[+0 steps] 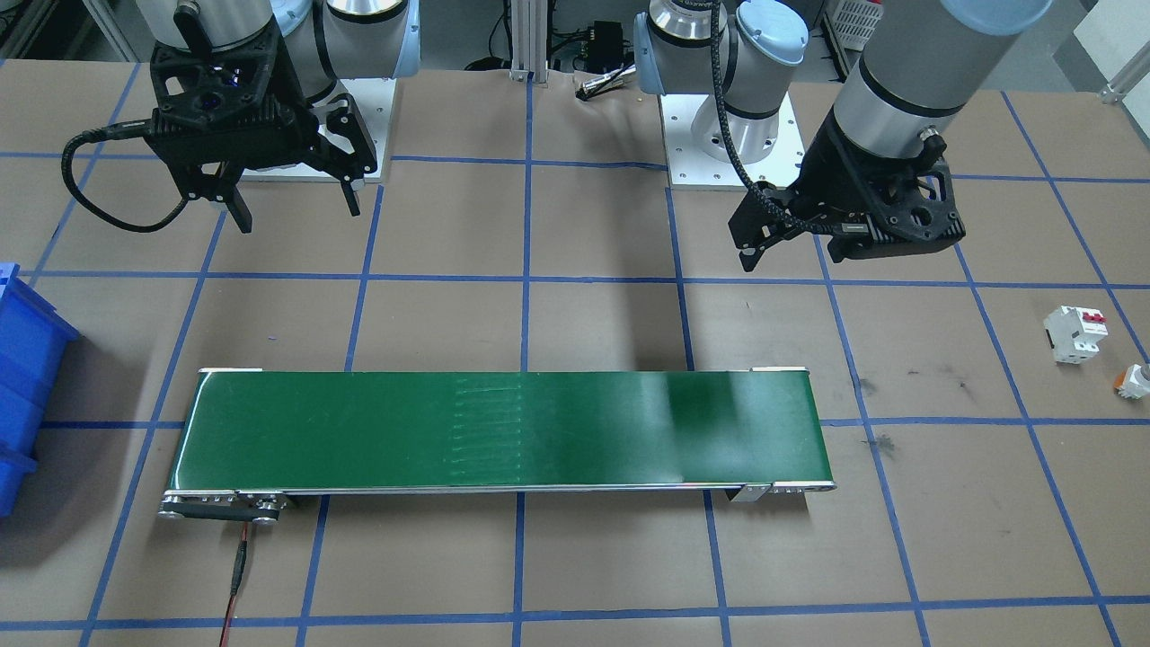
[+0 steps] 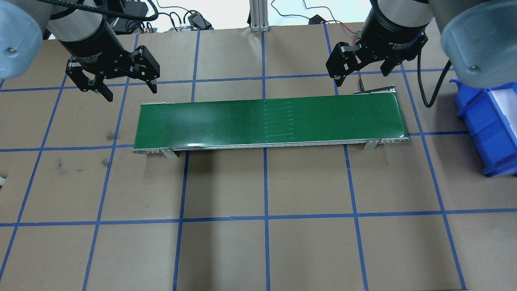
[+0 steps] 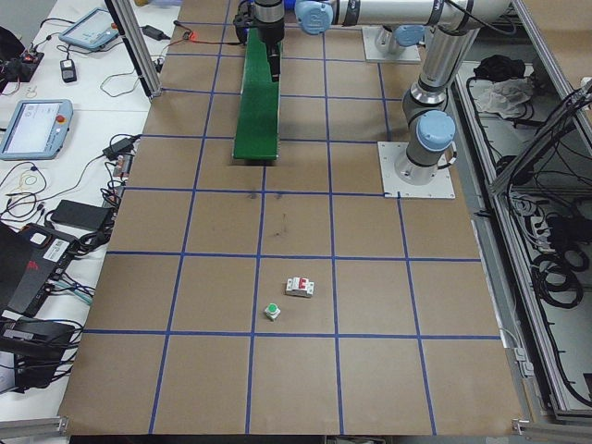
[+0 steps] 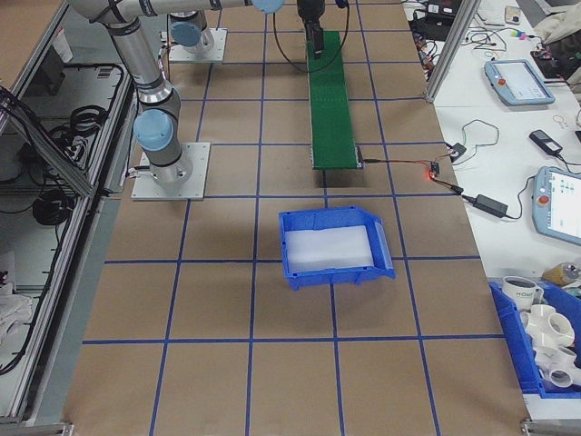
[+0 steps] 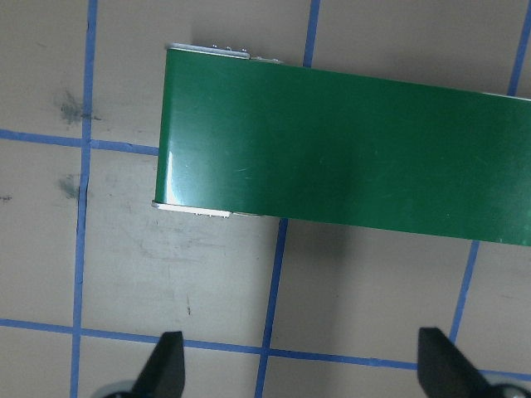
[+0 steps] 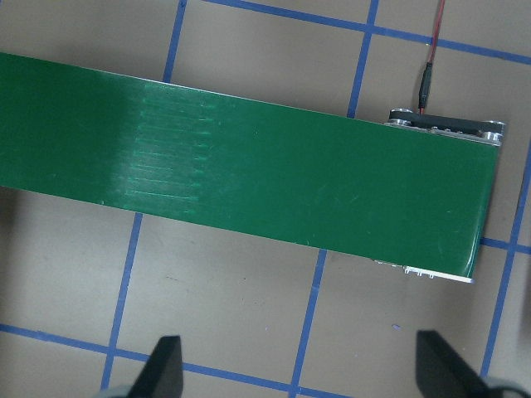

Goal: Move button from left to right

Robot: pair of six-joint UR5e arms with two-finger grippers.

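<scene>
Both pairs of jaws stand spread with nothing between them. On the left gripper point(image 2: 114, 89) the fingers point(image 5: 164, 366) show wide apart in its wrist view, and on the right gripper point(image 2: 365, 74) the fingers point(image 6: 163, 365) show the same in its own.

Brown paper covers the table point(image 2: 266, 242), crossed by blue tape lines. Lengthwise across the table's middle lies the long green conveyor point(image 2: 268, 120), its belt bare. The left gripper hangs in the air by the conveyor's left end, on the side toward the robot's bases; the right gripper hangs by the right end, where a red and black cable point(image 1: 236, 575) plugs in.

A blue bin point(image 4: 334, 245) with a white floor sits on the table beyond the conveyor's right end, toward the table's right edge.

Toward the table's left edge, well apart from the conveyor and from both grippers, stands a white breaker point(image 3: 299, 287) with red levers on top. Just beside it, not touching, on the side away from the robot's bases, lies the button point(image 3: 272, 311). From the left side it shows as a small white squarish body with a round green cap facing up; from the front it sits at the view's edge, where an orange end point(image 1: 1122, 385) shows. It is smaller than the breaker and much smaller than a gripper.
</scene>
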